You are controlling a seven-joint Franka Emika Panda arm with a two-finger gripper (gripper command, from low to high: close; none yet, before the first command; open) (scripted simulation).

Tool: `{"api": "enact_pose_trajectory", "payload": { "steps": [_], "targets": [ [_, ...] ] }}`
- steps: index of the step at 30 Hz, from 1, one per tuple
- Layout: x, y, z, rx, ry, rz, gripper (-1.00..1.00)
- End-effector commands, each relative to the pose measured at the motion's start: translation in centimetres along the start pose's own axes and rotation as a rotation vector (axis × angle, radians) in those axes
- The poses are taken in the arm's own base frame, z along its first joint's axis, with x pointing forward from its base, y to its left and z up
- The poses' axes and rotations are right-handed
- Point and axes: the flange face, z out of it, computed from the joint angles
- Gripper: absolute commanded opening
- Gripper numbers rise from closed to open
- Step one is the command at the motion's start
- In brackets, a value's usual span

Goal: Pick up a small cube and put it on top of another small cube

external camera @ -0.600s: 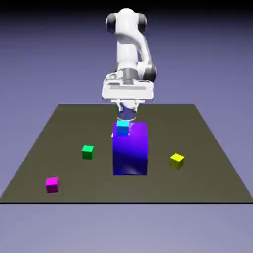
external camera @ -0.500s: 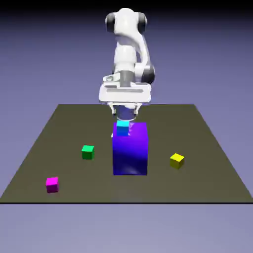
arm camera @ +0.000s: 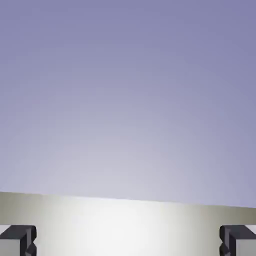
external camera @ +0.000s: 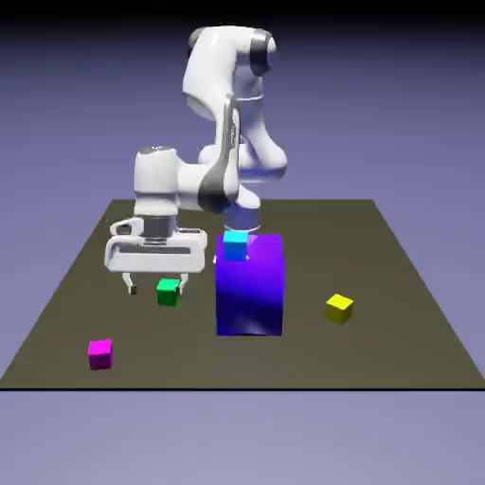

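Since the earlier frame we record the end effector [external camera: 156, 285] shifted from above the blue-purple block [external camera: 250, 286] toward the exterior view's left and lower. Jaws wide apart, nothing between them. Green cube [external camera: 169, 292]: on the bench [external camera: 398, 284], seen between the fingertips. Magenta cube [external camera: 100, 353]: at 7 o'clock from the end effector, well apart. Hand view: bench edge and backdrop only.
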Motion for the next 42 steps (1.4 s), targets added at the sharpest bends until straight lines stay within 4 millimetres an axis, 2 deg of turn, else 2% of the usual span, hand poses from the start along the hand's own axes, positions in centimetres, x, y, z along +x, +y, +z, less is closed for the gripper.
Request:
{"api": "enact_pose_trajectory", "payload": {
  "steps": [1,10,12,16,17,18,19,23,27,35,42],
  "targets": [
    [0.6,1.0,1.0,-0.014,-0.021,-0.006,0.0],
    [4.1,11.5,9.7,-0.126,-0.199,-0.064,0.0],
    [4.2,12.2,10.1,-0.131,-0.209,-0.068,0.0],
    [2.9,13.0,16.3,-0.131,-0.209,-0.069,0.0],
    [2.8,13.1,16.9,-0.131,-0.209,-0.068,0.0],
    [2.8,13.1,16.9,-0.131,-0.209,-0.068,-1.0],
    [2.8,13.1,16.9,-0.131,-0.209,-0.068,-1.0],
    [4.1,12.2,10.7,-0.131,-0.209,-0.069,-1.0],
    [3.0,8.2,6.9,-0.071,-0.231,-0.008,-1.0],
    [-1.2,0.8,-1.0,0.005,-0.284,0.091,-1.0],
    [-6.4,-3.8,-7.9,0.005,-0.311,0.154,-1.0]
  ]
}}
